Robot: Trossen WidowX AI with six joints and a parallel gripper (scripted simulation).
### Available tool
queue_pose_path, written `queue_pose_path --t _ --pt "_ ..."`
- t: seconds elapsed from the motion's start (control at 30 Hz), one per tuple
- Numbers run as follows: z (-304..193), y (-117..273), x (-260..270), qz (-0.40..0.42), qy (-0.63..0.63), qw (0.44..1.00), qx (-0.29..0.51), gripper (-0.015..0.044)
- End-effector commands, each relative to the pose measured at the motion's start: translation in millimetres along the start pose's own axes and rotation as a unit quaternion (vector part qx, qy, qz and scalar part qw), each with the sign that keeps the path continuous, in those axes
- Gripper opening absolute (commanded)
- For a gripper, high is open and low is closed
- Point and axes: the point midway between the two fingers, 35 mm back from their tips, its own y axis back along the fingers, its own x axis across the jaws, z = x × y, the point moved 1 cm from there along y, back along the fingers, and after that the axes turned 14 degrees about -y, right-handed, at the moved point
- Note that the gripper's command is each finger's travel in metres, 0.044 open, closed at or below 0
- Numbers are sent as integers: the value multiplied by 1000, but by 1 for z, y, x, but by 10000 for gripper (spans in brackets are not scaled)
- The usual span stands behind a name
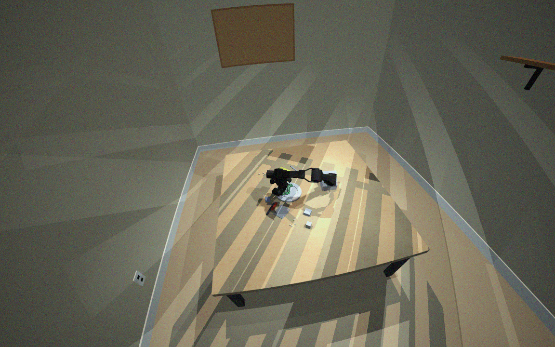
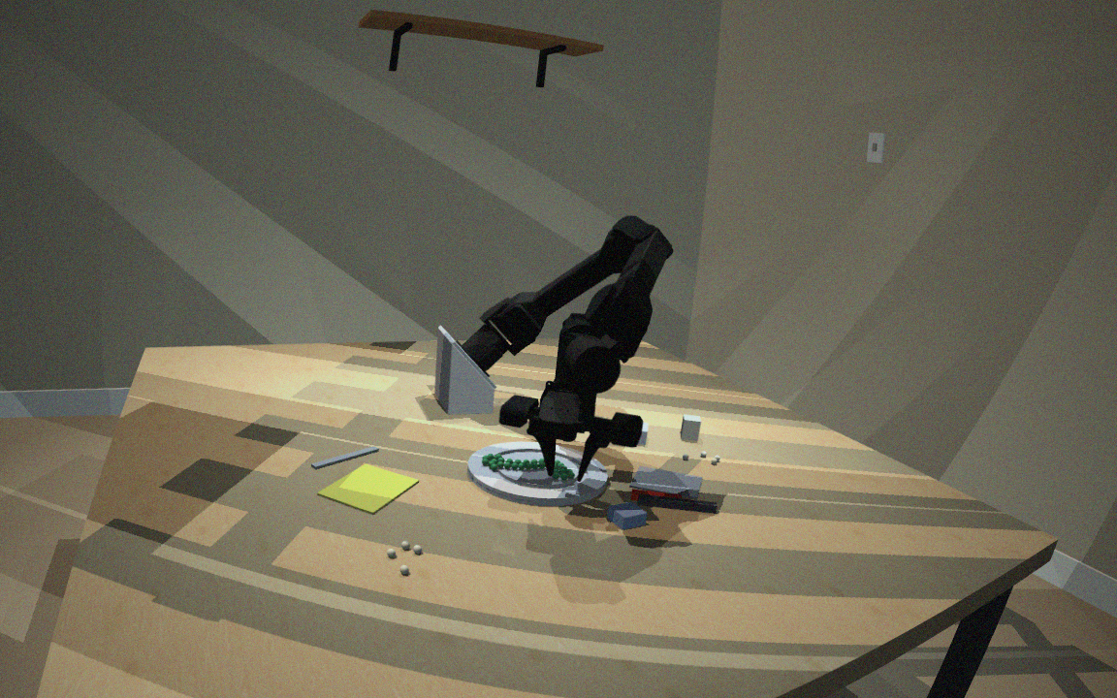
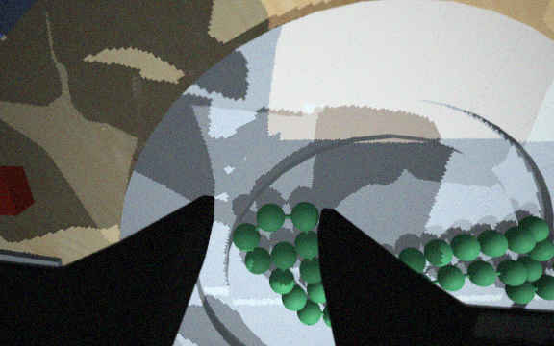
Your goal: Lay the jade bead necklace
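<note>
The jaws [image 1: 280,190] [image 2: 566,479] stood partly open over the round board [image 1: 297,197] [image 2: 493,484] [image 3: 402,62], seemingly gripping nothing. In the wrist view, the green necklace [image 1: 287,190] [image 2: 521,465] [image 3: 465,247] lay bunched on the board, out of a neat ring, from the centre towards three o'clock; its contact with the right-hand tip was unclear.

Black arm bent high at the elbow, wrist angled downward, tool [image 1: 280,193] [image 2: 565,477] [image 3: 267,213] pointing down, fingertips apart.
</note>
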Motion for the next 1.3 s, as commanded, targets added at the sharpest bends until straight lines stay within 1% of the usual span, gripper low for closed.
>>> queue_pose_path --t 0.0,0.2,1.27 --pt "0 0 0 0 0 1000 0 40" --pt "0 0 0 0 0 1000 0 0" --pt "0 0 0 0 0 1000 0 0"
